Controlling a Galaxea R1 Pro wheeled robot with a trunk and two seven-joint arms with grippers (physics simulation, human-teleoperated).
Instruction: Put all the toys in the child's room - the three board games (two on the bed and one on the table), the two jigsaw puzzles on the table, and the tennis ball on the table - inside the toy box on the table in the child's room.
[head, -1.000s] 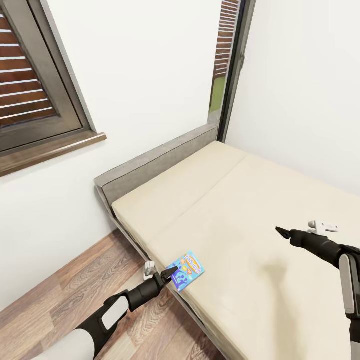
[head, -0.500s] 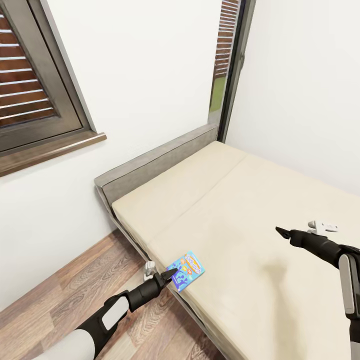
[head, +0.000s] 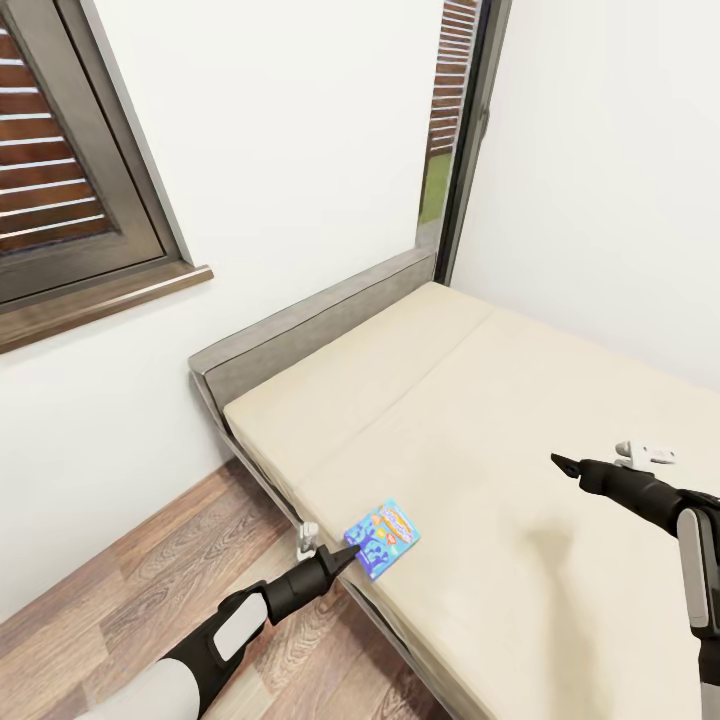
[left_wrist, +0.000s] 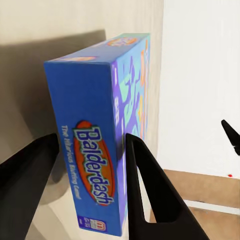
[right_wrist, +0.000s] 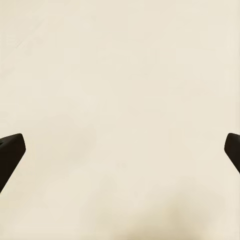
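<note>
1. One risk: blue board game (head: 382, 525) is lying at the bed (head: 520, 420) edge, around 6 o'clock in head view; left gripper (left_wrist: 87, 185) jaws are straddling its narrow side, contact unclear, so a shallow bite could be tipping it floorward.
2. Left arm is reaching low from the floor side.
3. Right gripper (head: 556, 461) is hovering over mattress at 4 o'clock, jaws spread wide, empty.

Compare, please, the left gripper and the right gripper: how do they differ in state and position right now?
The left gripper has its fingers on either side of the blue Balderdash box; the right gripper holds nothing, its fingers spread wide. The left gripper sits at the near edge of the bed, by the wood floor; the right gripper hovers over the middle of the mattress. Both have black, pointed fingers.
</note>
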